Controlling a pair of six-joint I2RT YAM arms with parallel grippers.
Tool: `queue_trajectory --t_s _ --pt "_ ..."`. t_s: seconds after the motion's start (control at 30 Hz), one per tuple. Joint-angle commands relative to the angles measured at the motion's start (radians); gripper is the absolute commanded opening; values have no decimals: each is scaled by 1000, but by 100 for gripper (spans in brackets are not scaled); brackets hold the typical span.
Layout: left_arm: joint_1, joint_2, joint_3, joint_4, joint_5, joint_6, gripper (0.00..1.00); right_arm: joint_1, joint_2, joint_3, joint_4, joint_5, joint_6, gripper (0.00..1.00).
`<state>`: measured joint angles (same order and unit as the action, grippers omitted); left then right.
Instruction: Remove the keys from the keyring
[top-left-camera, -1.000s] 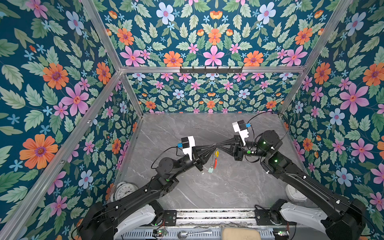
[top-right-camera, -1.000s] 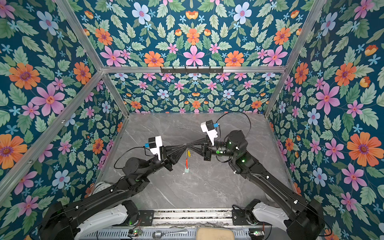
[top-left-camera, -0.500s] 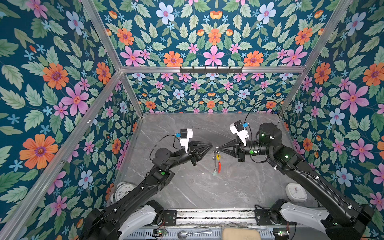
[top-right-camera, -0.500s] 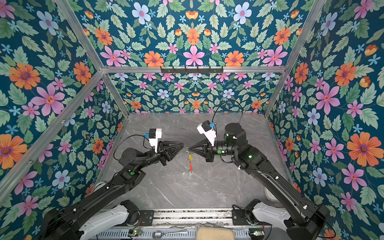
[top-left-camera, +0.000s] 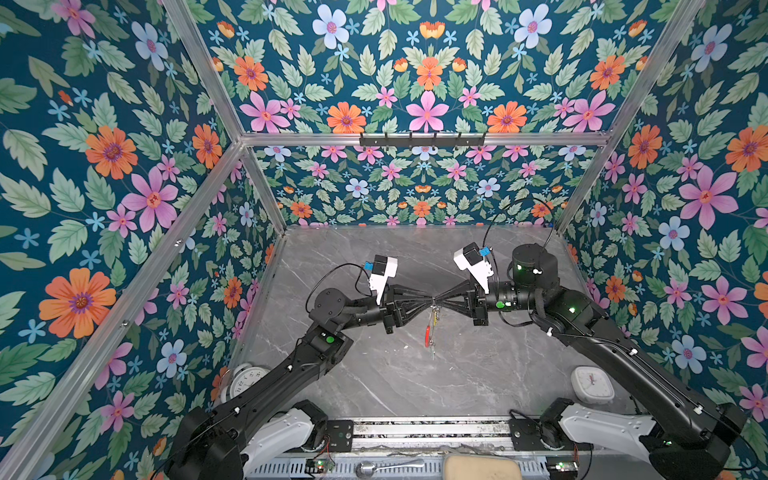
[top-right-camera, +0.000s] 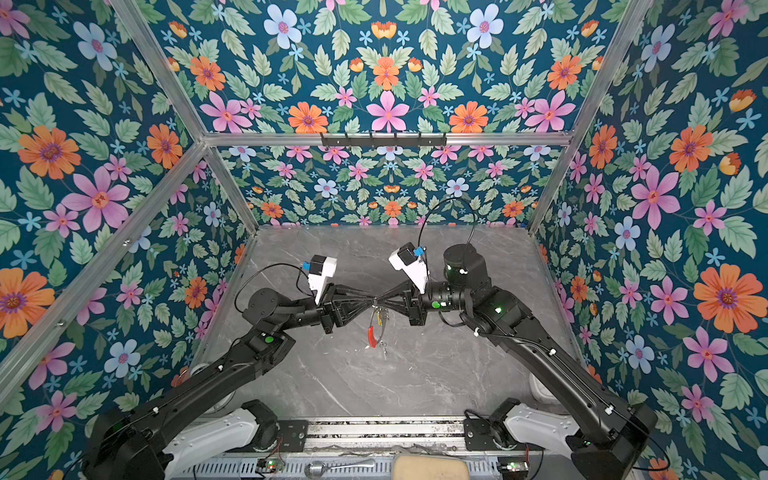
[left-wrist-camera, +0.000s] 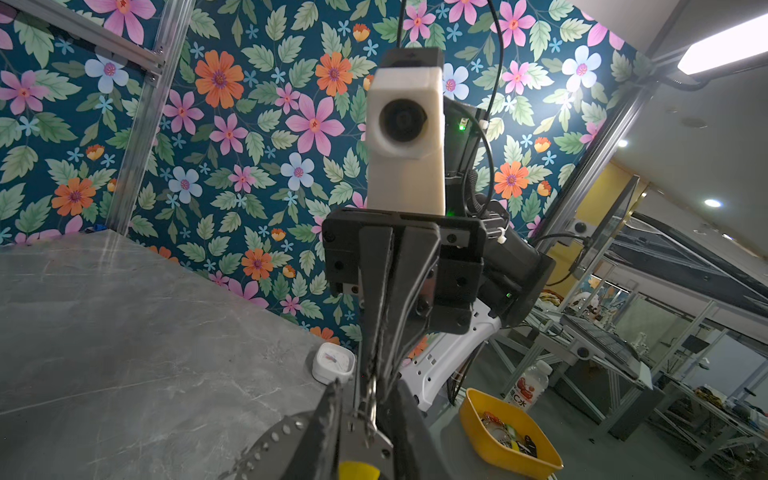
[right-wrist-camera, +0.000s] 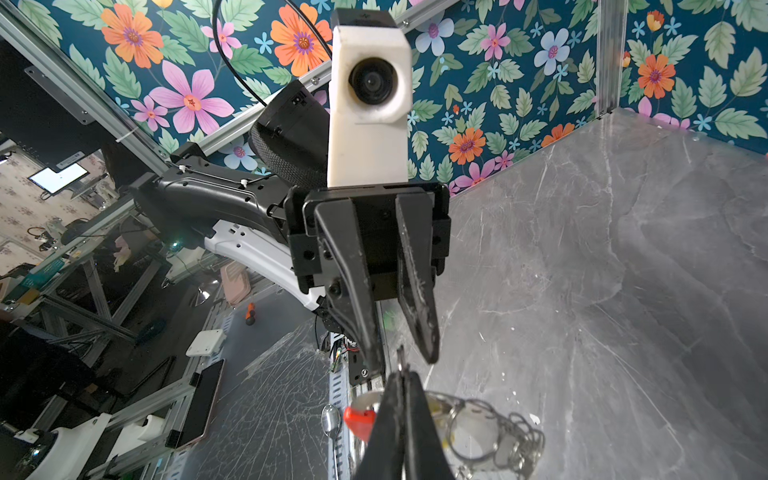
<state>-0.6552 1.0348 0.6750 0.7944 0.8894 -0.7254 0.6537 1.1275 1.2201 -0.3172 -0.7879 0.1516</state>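
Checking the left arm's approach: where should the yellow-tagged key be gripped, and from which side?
Likely by its yellow tag, flat faces between the jaws, from the left gripper's side: it hangs free below the right gripper, which holds the keyring up.

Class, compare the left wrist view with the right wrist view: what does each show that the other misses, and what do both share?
Only the left wrist view shows the yellow tray beyond the table edge, a white square clock and a bottle. Only the right wrist view shows the red sleeve of the keyring, its small split rings and a phone off the table. Both show the left end effector and right end effector tip to tip at the keyring, the grey table and floral walls.
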Motion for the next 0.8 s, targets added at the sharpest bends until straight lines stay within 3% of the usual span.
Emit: queue_trajectory --t_s 0.0,0.2,0.3,0.43,0.47,0.57,0.6,0.77 --pt "1 -7 6 9 27 9 17 6 6 9 15 16 -10 0" --pt "-1 11 -7 90 49 -34 10 20 15 13 41 41 -2 0" --pt "-8 21 -14 119 53 -46 0 20 15 13 62 52 10 0" --pt "-21 16 -33 148 17 -39 0 27 -1 -9 140 97 48 0" --pt "-21 10 -40 164 -1 -33 0 28 -15 -32 182 112 62 4" --pt "-20 -21 -70 212 -74 -9 0 34 -66 -124 364 152 125 29" --pt "-21 -27 -80 239 -96 -7 0 38 -80 -154 424 166 144 33" --pt "-24 -38 -144 442 -212 -19 0 83 -114 -252 655 216 221 41"
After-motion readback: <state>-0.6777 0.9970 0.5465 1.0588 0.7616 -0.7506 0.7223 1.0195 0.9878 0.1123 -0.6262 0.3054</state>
